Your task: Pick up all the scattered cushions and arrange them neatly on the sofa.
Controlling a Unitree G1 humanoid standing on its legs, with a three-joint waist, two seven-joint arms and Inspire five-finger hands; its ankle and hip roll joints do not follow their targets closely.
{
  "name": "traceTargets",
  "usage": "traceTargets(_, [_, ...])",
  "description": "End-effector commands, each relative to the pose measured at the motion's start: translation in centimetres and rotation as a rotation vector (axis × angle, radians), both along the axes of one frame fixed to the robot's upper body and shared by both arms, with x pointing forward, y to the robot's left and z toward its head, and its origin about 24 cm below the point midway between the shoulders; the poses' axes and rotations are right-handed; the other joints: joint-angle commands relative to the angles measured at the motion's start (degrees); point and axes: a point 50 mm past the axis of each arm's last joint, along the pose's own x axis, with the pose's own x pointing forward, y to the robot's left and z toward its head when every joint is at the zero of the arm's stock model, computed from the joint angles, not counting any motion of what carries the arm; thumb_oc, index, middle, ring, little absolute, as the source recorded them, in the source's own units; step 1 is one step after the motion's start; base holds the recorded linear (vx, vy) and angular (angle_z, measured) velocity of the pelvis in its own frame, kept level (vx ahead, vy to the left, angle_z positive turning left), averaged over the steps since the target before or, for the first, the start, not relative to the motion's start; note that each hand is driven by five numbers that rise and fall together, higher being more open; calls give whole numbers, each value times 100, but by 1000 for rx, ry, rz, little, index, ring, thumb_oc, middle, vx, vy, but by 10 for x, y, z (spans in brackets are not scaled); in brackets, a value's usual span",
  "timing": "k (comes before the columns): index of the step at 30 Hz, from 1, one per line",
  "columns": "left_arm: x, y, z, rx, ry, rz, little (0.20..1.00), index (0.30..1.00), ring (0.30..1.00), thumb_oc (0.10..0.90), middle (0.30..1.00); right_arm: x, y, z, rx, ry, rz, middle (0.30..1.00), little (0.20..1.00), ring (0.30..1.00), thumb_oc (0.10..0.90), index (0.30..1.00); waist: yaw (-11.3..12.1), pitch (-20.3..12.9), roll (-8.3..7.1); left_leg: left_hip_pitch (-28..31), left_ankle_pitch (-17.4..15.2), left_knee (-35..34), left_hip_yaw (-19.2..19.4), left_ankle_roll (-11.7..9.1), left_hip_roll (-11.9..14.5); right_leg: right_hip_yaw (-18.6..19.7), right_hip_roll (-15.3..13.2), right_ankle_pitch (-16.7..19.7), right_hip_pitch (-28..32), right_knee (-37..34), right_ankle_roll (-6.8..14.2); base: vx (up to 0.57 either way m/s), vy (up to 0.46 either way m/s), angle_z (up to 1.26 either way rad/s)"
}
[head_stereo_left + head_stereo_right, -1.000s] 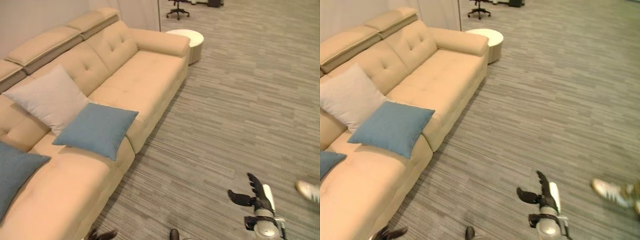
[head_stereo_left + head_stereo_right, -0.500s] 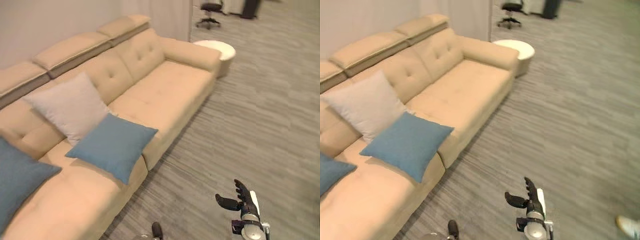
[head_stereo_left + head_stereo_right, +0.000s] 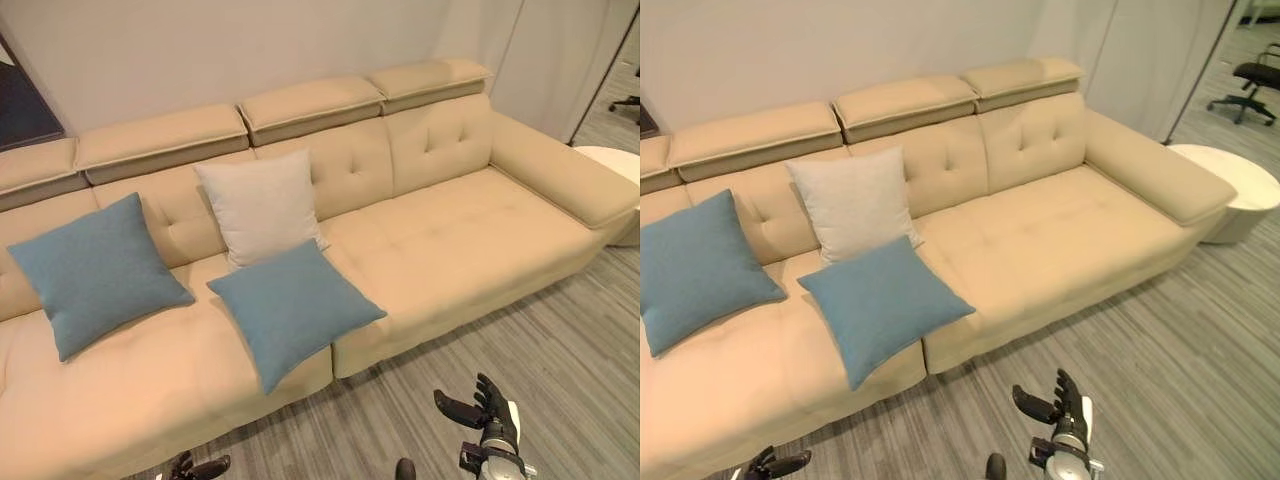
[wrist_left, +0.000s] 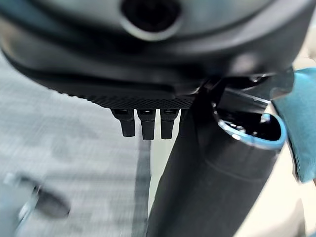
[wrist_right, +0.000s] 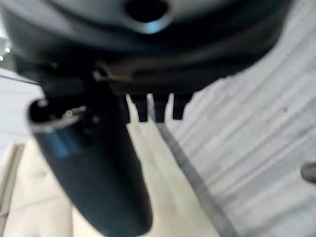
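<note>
1. Grey striped carpet (image 3: 560, 340) covers the floor in front of a long beige sofa (image 3: 450, 240) set against a pale wall (image 3: 200, 50).
2. We count three cushions, all on the sofa. One blue cushion (image 3: 95, 272) leans upright against the backrest towards the sofa's left end.
3. We see a pale grey cushion (image 3: 262, 207) propped upright against the backrest near the middle.
4. We note a second blue cushion (image 3: 292, 308) lying nearly flat on the seat, just in front of the grey one and touching its lower edge; one corner hangs over the seat's front edge.
5. We see a round white side table (image 3: 1230, 195) standing on the carpet just beside the sofa's right armrest, and an office chair (image 3: 1252, 80) further back.
6. Right hand (image 3: 488, 411): high over the carpet, well apart from the sofa, fingers (image 3: 487, 392) spread and relaxed, thumb standing out, holding nothing.
7. Left hand (image 3: 195, 467): at the lower edge by the sofa front. Its wrist view shows short fingertips (image 4: 147, 127) with nothing between them; the fingers are open.
</note>
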Motion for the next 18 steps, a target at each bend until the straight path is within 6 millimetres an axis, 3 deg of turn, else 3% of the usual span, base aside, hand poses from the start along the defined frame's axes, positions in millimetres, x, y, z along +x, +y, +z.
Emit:
traceTargets(1, [47,49,34,139,-231,21,900,900,900,800,900,43,-19,54,-130,-264,46,900,900,900,800,900,21,90,-244,498,-542,60,-2,-155,31,367,-288,-135,-192,316,383,177,-318,31])
traceTargets(3, [59,48,40,141,-280,-19,900,900,900,800,900,53,-31,71,-215,-286,78,900,900,900,800,900,19,136,-172,132,-220,734,121,-381,255,148,-127,-388,5,286,215,110,-266,42])
traceTargets(4, [76,50,52,155,-365,-25,900,900,900,800,900,60,-36,82,-252,-317,76,900,900,900,800,900,22,234,-208,-240,14,1371,444,-427,383,-13,-117,-470,143,232,105,17,-235,58])
traceTargets(5, [88,49,61,153,-430,-32,900,900,900,800,900,66,-40,90,-284,-337,77,900,900,900,800,900,29,331,-253,-576,152,1942,827,-361,517,-109,-79,-563,271,171,-4,9,-291,80])
traceTargets(7, [108,50,76,166,-518,-48,900,900,900,800,900,76,-50,107,-338,-373,73,900,900,900,800,900,57,451,-306,-1004,218,2447,1625,-237,882,-362,99,-725,559,-22,-141,58,-276,85])
traceTargets(9, [119,48,85,144,-572,-53,900,900,900,800,900,83,-57,117,-346,-391,61,900,900,900,800,900,118,452,-307,-1345,84,2217,1981,-210,935,-468,202,-804,764,-225,-146,175,-114,68])
traceTargets(10, [122,48,89,142,-590,-70,900,900,900,800,900,86,-58,122,-356,-398,74,900,900,900,800,900,170,431,-295,-1486,33,1834,2046,-145,821,-511,228,-830,833,-309,-135,269,31,44])
traceTargets(11, [124,46,91,138,-605,-76,900,900,900,800,900,91,-58,126,-366,-408,90,900,900,900,800,900,238,418,-274,-1532,227,1321,2035,-128,685,-498,252,-849,880,-340,-125,308,88,24])
traceTargets(12, [125,48,93,146,-609,-77,900,900,900,800,900,96,-57,130,-372,-413,102,900,900,900,800,900,368,438,-242,-1677,646,752,1935,-215,566,-459,351,-913,973,-382,-123,312,93,13])
traceTargets(14, [129,50,97,171,-613,-85,900,900,900,800,900,103,-56,131,-367,-414,97,900,900,900,800,900,562,494,-268,-2026,953,159,1856,-311,516,-417,410,-1017,1114,-405,-86,290,78,5])
traceTargets(16, [119,51,89,172,-560,-117,900,900,900,800,900,108,-53,131,-363,-408,121,900,900,900,800,900,645,347,-195,-1766,1043,-116,1714,-244,494,-356,512,-1200,1264,-316,15,391,151,6])
traceTargets(18, [113,51,84,181,-520,-152,900,900,900,800,900,109,-53,133,-352,-418,125,900,900,900,800,900,678,245,-248,-1719,1021,51,1603,-133,333,-257,370,-1300,1305,26,50,376,175,-18])
